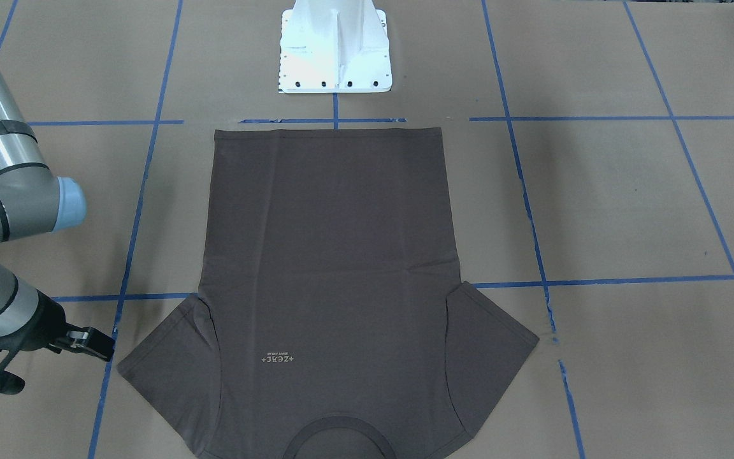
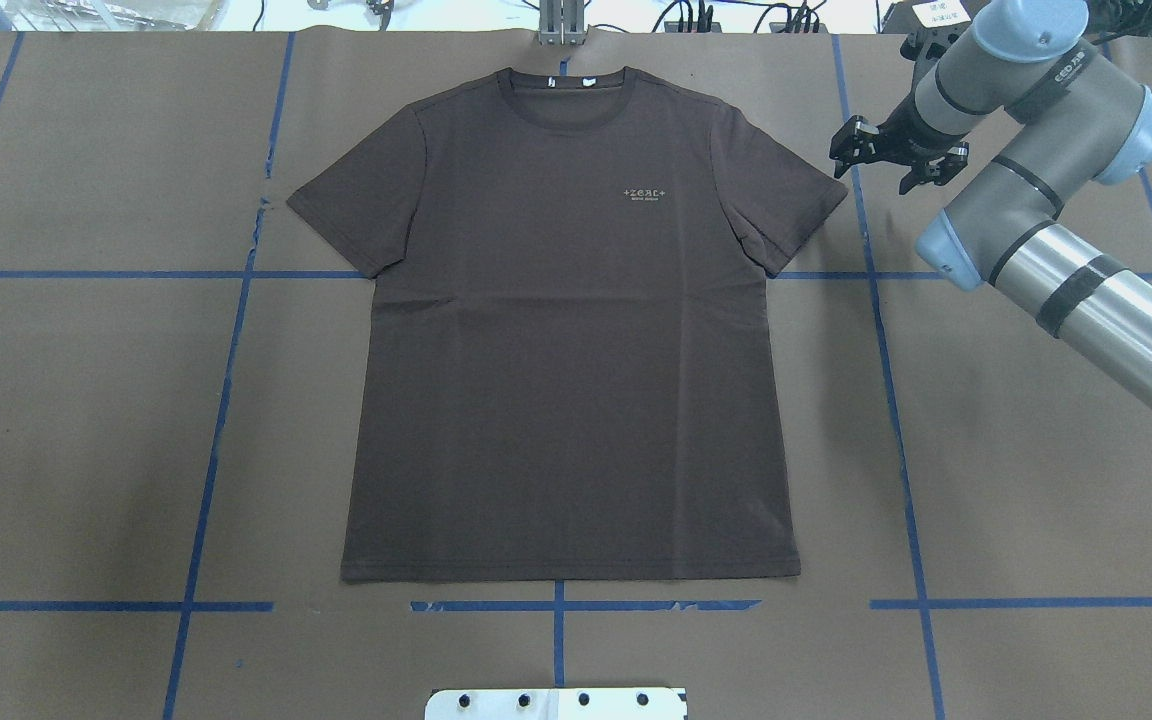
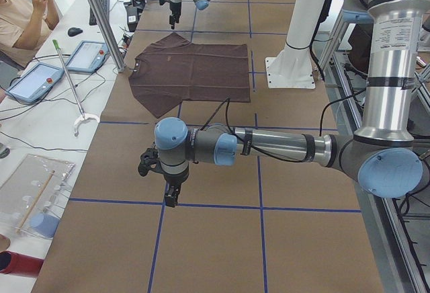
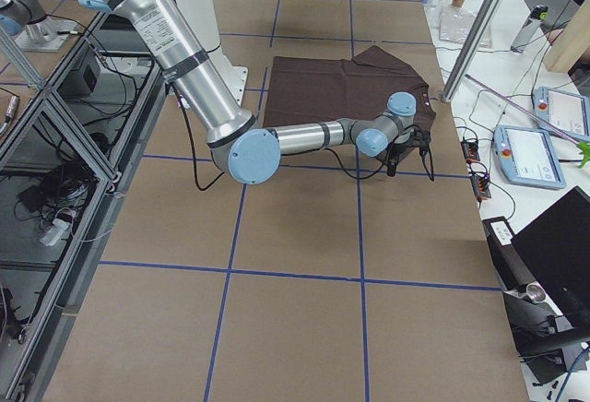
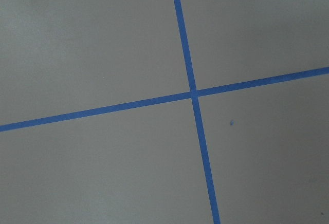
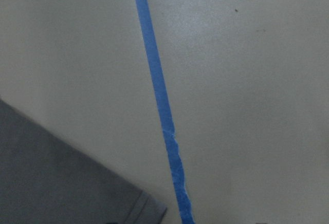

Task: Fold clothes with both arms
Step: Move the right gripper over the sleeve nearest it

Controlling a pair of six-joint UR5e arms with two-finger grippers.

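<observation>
T-shirt (image 2: 576, 350) lay flat mid-frame on the counter (image 2: 86, 400), collar at top; right pincer (image 2: 891, 160), spread and empty, hovered just off the upper-right sleeve, left pincer (image 3: 171, 197) far off over bare counter, opening untellable; I'd say bring both to matching sleeve edges, pinch low.

I was looking into a robotics lab. The tabletop (image 2: 86, 400) was papered brown and gridded with blue tape (image 2: 226, 400). A white bolted pedestal (image 1: 335, 48) stood at its edge. Aluminium framing (image 4: 69, 130) ran alongside over loose cables (image 4: 46, 204). A side bench (image 3: 40, 125) carried a teach pendant (image 3: 86, 56) and a laptop (image 4: 562, 236), and 1 person (image 3: 23, 17) sat beside it.
</observation>
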